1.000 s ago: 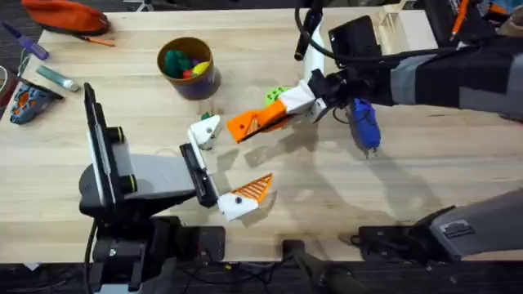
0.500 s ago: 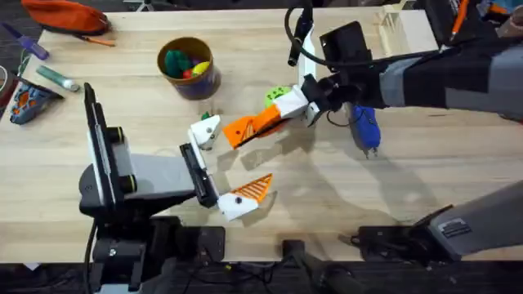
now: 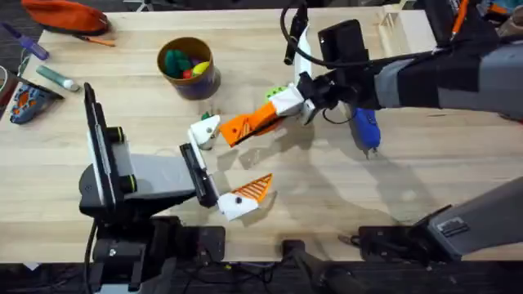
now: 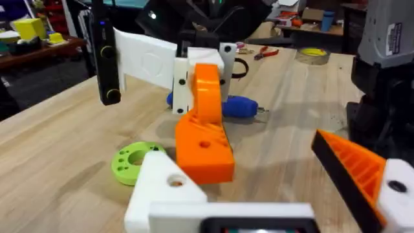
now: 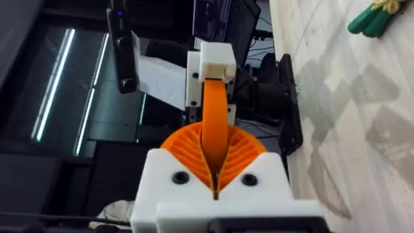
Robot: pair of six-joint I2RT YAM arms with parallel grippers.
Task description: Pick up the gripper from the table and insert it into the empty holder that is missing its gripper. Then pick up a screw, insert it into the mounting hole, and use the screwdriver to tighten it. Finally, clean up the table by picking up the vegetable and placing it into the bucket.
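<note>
My right gripper (image 3: 255, 122) reaches in from the right, shut on the loose orange gripper (image 3: 237, 129). That piece's tip is right beside the empty white holder (image 3: 204, 131) on the left arm. In the right wrist view the ribbed pads (image 5: 187, 152) clamp the orange gripper (image 5: 215, 110) below the holder (image 5: 217, 61). My left gripper (image 3: 225, 163) is open, with the holder (image 4: 162, 188) on one side and its orange wedge (image 4: 356, 168) on the other. The blue screwdriver (image 3: 364, 126) lies under the right arm. A small dark green vegetable (image 3: 207, 116) lies just behind the holder. The bucket (image 3: 188, 65) stands at the back left.
A lime-green ring disc (image 3: 276, 93) lies just behind the right gripper. An orange pouch (image 3: 65, 15), markers and a small tool (image 3: 24, 100) sit at the far left. A wooden box (image 3: 400, 28) stands at the back right.
The right gripper has carried the orange piece a little to the left and away, closer to the white holder. The left arm has stayed still.
</note>
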